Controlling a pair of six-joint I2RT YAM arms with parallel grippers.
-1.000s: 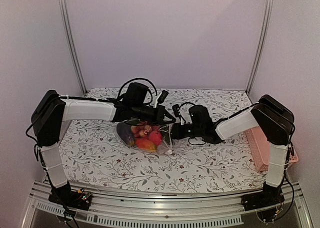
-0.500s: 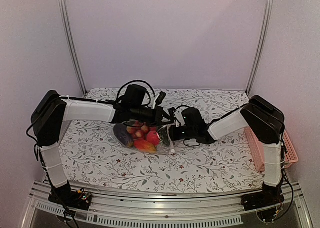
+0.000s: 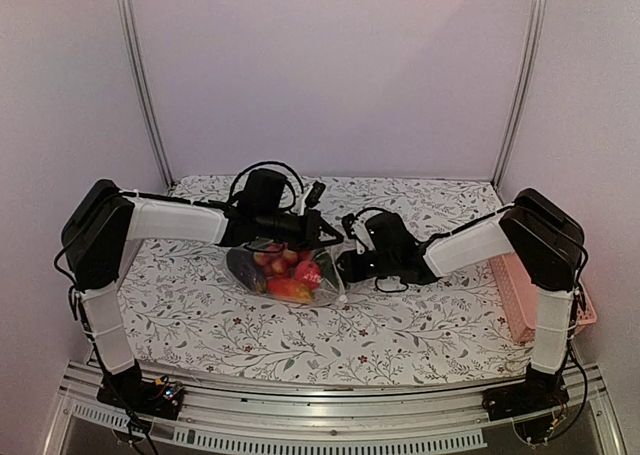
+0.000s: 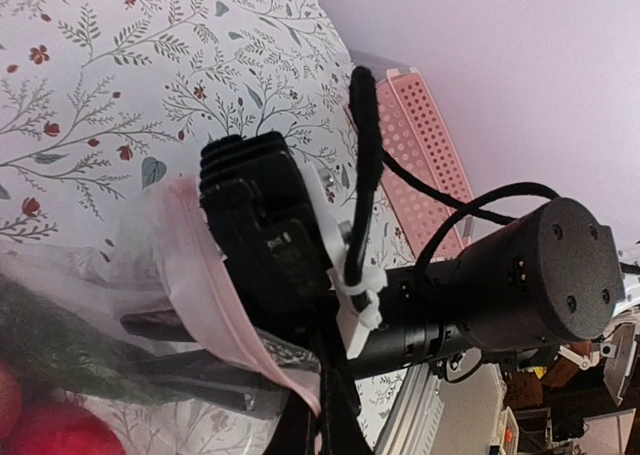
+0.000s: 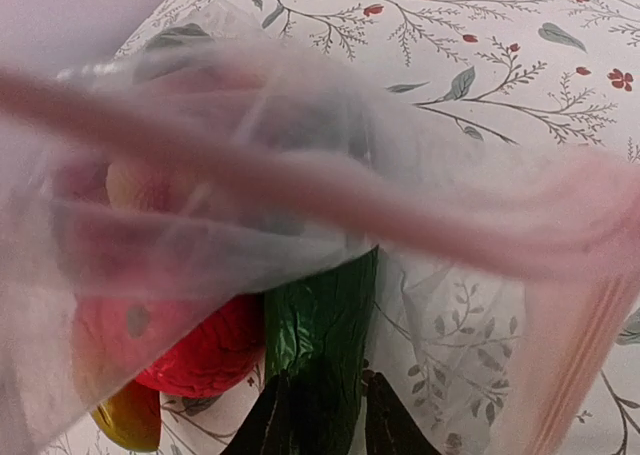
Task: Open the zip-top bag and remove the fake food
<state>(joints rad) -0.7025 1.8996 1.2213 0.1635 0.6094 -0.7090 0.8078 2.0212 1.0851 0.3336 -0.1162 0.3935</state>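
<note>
Plain pale lilac walls boxed in a counter covered with a leafy floral cloth. The white-and-black left arm and right arm reached in from either side and met mid-counter, which fits a two-handed opening job. The pink plastic mesh basket sat at the right edge, well apart from the action. My guess was that it's the drop spot.

The clear, crinkly plastic zip-top bag lay between the arms with the fake food all inside, so nothing was out yet. The left fingers looked clenched on the bag's pink zip strip, probably to keep the mouth up and steady.

The right fingers were at the mouth. In the right wrist view they straddled a dark green ridged plastic vegetable, but I couldn't tell if they were squeezing it or just spread around it. Beside it sat a red round piece and an orange-yellow one.
</note>
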